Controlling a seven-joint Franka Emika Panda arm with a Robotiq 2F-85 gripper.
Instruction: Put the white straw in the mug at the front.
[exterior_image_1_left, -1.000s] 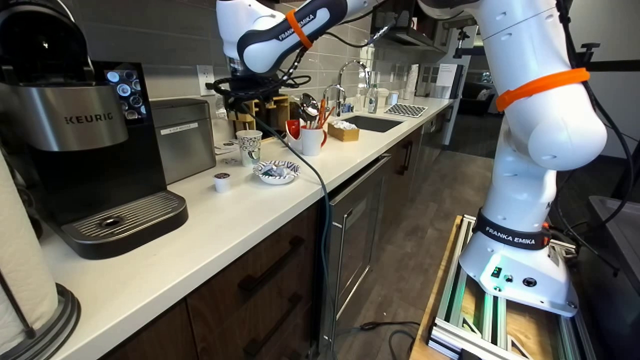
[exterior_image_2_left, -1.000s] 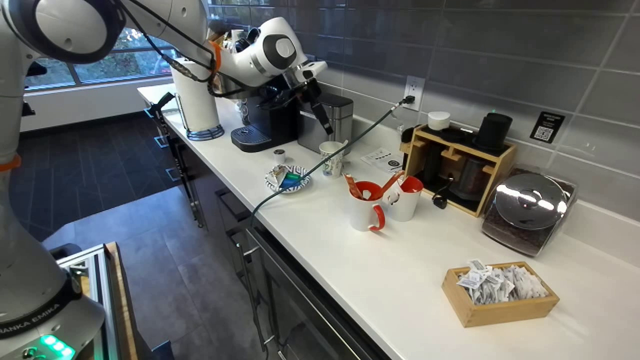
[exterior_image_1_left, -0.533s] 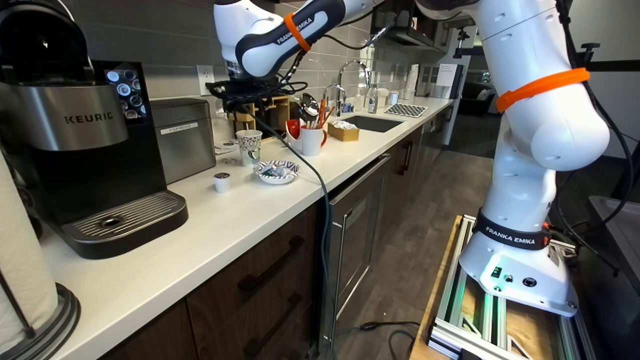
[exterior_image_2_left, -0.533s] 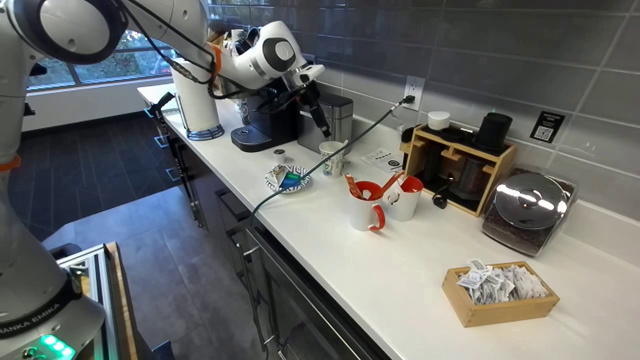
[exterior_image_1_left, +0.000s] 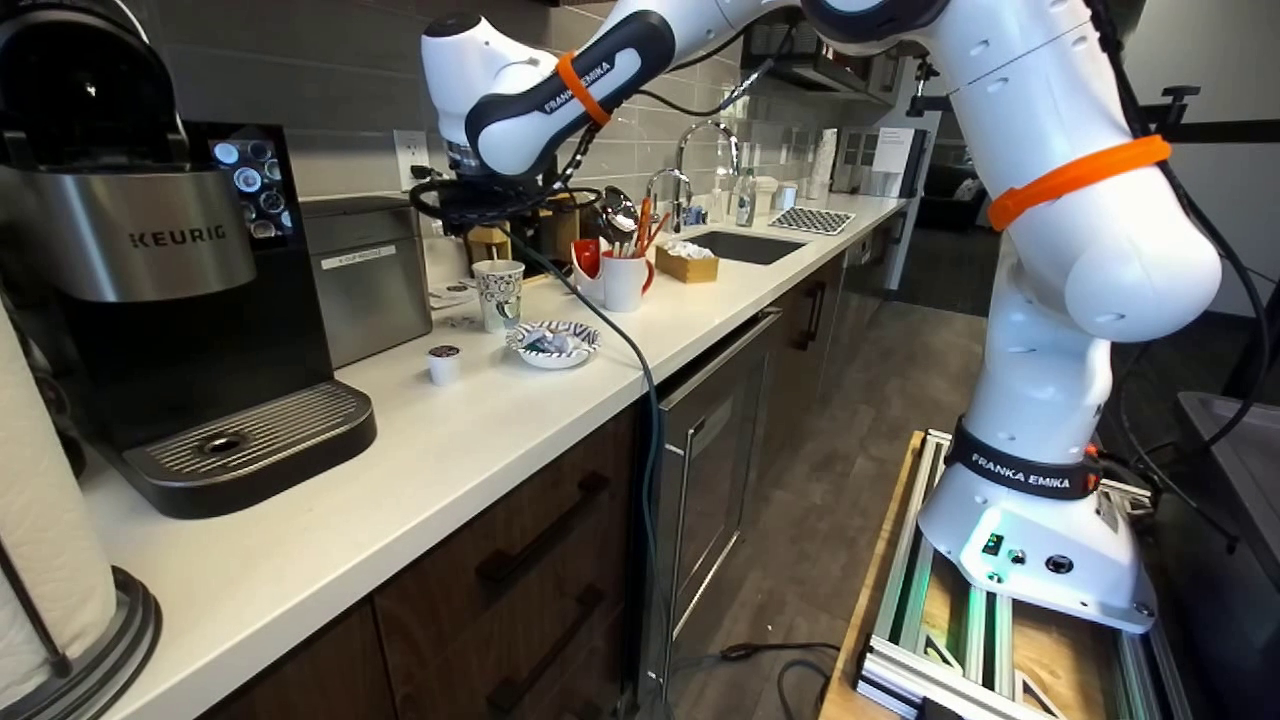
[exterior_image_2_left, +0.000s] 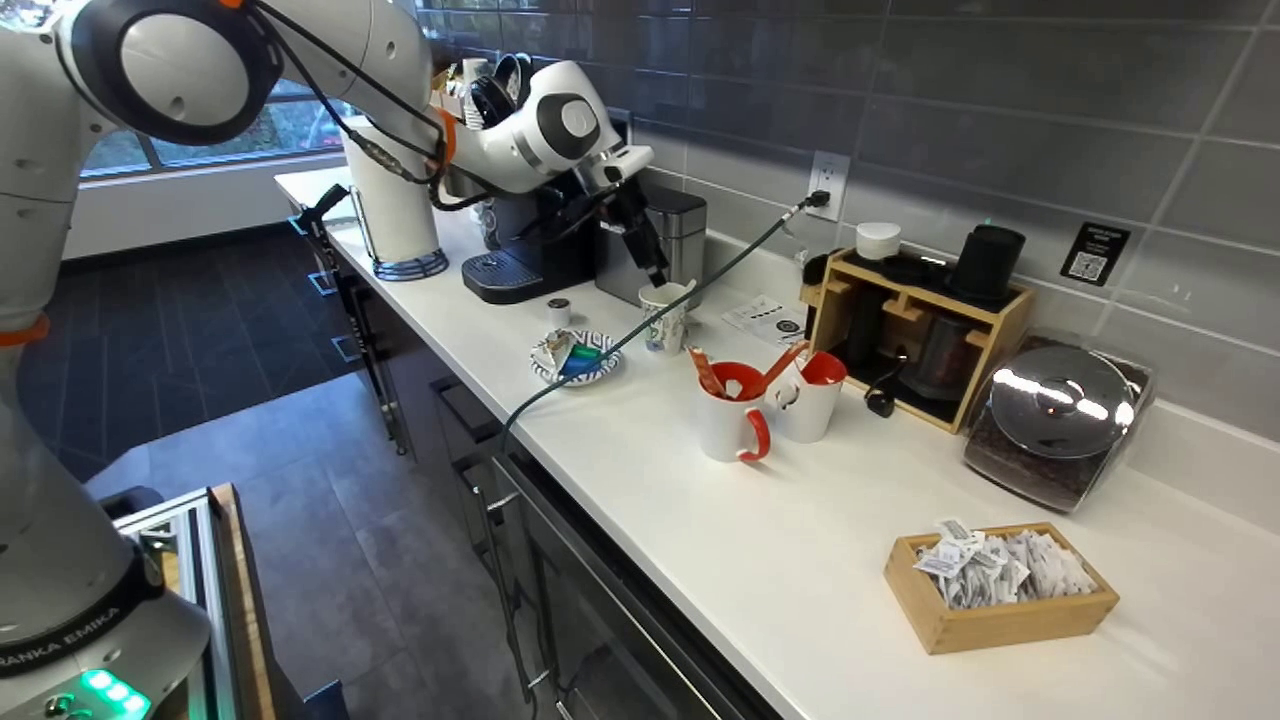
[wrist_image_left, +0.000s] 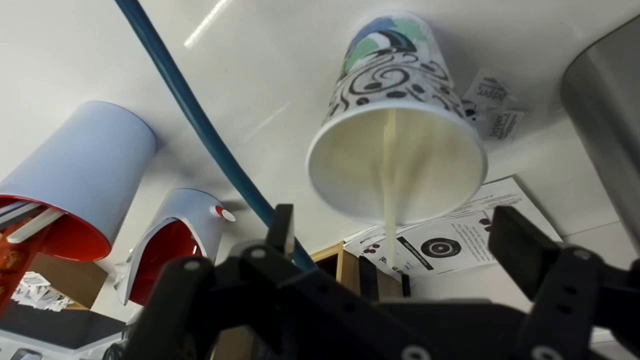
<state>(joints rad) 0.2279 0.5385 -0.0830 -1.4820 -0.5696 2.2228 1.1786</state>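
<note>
The white straw (wrist_image_left: 390, 200) stands in a patterned paper cup (wrist_image_left: 392, 75), its upper end sticking out past the rim. In an exterior view the cup (exterior_image_2_left: 662, 328) stands on the counter and the straw tip (exterior_image_2_left: 690, 286) shows at its rim. My gripper (wrist_image_left: 397, 237) is open and empty; the straw end appears between its fingers, touching neither. In an exterior view the gripper (exterior_image_2_left: 655, 268) is just above the cup. A white mug with red inside and red handle (exterior_image_2_left: 722, 430) stands nearer the counter's front edge, holding sticks. No red-orange mug with a pale inside is in view.
A second white mug with red inside (exterior_image_2_left: 808, 405) stands behind the handled mug. A blue-green cable (exterior_image_2_left: 640, 328) crosses in front of the paper cup. A steel container (exterior_image_2_left: 685, 230) stands behind it. A plate of packets (exterior_image_2_left: 590, 372) and a wooden rack (exterior_image_2_left: 985, 350) are nearby.
My gripper has moved down a little towards the paper cup, and the arm has lowered with it. The cup, straw and mugs have not visibly moved.
</note>
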